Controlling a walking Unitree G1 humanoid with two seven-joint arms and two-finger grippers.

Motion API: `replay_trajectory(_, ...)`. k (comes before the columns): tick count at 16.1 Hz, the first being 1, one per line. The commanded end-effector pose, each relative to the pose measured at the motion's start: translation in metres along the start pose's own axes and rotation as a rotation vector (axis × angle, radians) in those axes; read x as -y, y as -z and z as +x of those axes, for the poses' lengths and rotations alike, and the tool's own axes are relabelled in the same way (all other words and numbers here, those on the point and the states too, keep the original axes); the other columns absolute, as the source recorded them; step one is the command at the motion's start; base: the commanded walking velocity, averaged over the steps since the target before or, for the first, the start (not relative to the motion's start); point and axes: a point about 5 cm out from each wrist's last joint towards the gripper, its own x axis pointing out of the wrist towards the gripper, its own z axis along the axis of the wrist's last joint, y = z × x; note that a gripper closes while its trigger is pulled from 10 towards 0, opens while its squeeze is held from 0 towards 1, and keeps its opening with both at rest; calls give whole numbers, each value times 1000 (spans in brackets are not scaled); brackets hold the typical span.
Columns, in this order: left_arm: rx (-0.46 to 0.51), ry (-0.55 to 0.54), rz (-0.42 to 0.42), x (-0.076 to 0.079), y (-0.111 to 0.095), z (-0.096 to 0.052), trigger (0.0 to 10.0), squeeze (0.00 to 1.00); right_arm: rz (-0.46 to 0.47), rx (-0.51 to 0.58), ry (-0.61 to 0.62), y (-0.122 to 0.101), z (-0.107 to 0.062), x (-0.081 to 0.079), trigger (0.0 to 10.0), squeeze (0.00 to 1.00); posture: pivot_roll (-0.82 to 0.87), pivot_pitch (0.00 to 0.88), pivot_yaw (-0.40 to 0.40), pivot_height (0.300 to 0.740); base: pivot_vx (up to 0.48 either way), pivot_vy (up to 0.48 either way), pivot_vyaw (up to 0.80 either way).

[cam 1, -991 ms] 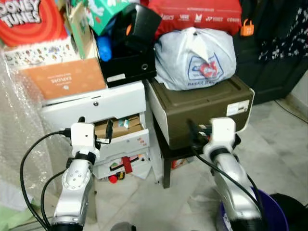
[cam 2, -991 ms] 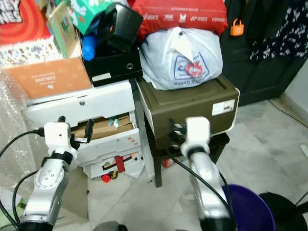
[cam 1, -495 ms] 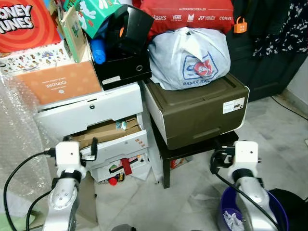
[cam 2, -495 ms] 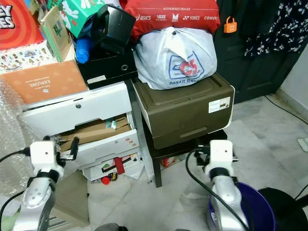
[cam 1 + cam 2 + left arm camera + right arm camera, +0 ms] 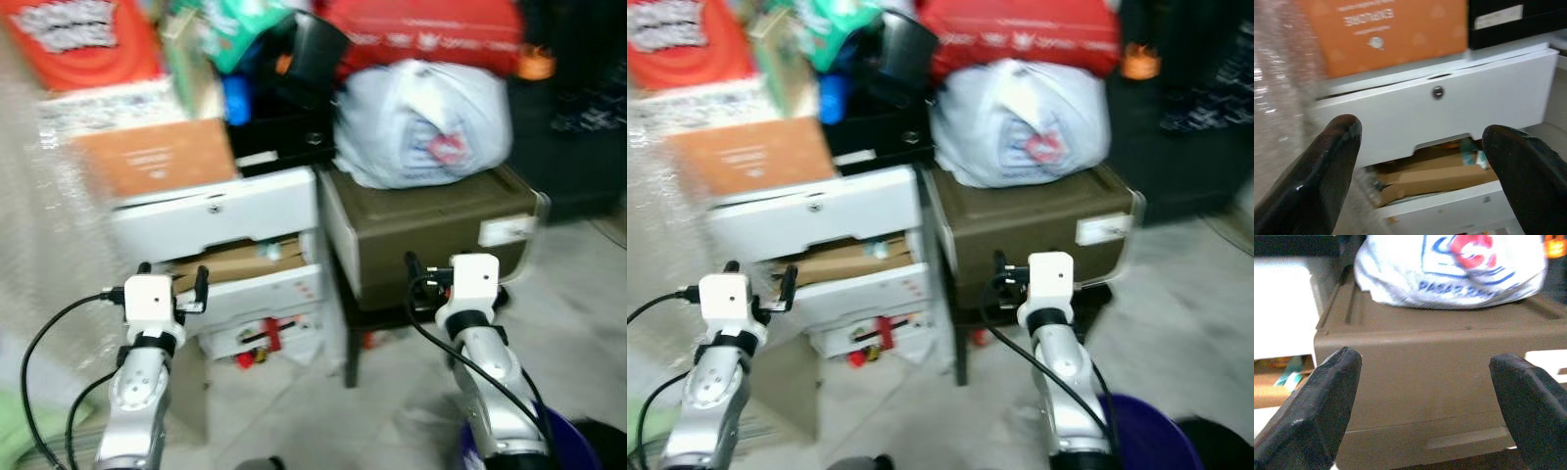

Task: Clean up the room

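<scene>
A white drawer unit (image 5: 220, 211) stands ahead, its middle drawer ajar over a cardboard box (image 5: 235, 262). My left gripper (image 5: 174, 281) hangs open in front of that drawer, empty; in the left wrist view (image 5: 1422, 161) both fingers frame the drawer front. Beside the unit, a brown storage box (image 5: 431, 230) rests on a dark stool, with a white plastic bag (image 5: 421, 122) on top. My right gripper (image 5: 428, 282) is open and empty just before the brown box (image 5: 1425, 377). The eye views are blurred.
Orange and red boxes (image 5: 147, 157) and a black case (image 5: 294, 88) are piled on the drawer unit. Bubble wrap (image 5: 49, 255) hangs at the left. A purple bin (image 5: 1146, 431) sits at the lower right behind my right arm. Small red items (image 5: 257, 348) lie under the unit.
The whole picture has shifted and blurred, so the camera moved. Both arms sit higher in the picture than half a second ago, the right one closer to the brown box.
</scene>
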Motion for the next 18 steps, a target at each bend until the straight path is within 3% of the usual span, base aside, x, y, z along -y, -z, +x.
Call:
replay_trajectory(1,-8,-8,12,-2,1,1,10000,0,7,-14,-1,3,0,0,10000,0,-192,0,70,740,0,0,800)
replay_trajectory(10,-34,-13,-6,5,2,1,10000,0,-16,-25,2,3,4,7,10000,0,-174,0,50,740,0,0,800)
replay_trajectory(15,-20,-94,-19,7,3,-13,10000,0,-29,-22,-128,-1,19,-12,10000,0,-70,0,-64,740,0,0,0)
replay_trajectory(18,-21,-139,-17,4,5,-18,10000,0,-36,-10,-178,-6,28,-23,10000,0,-45,0,-88,740,0,0,0)
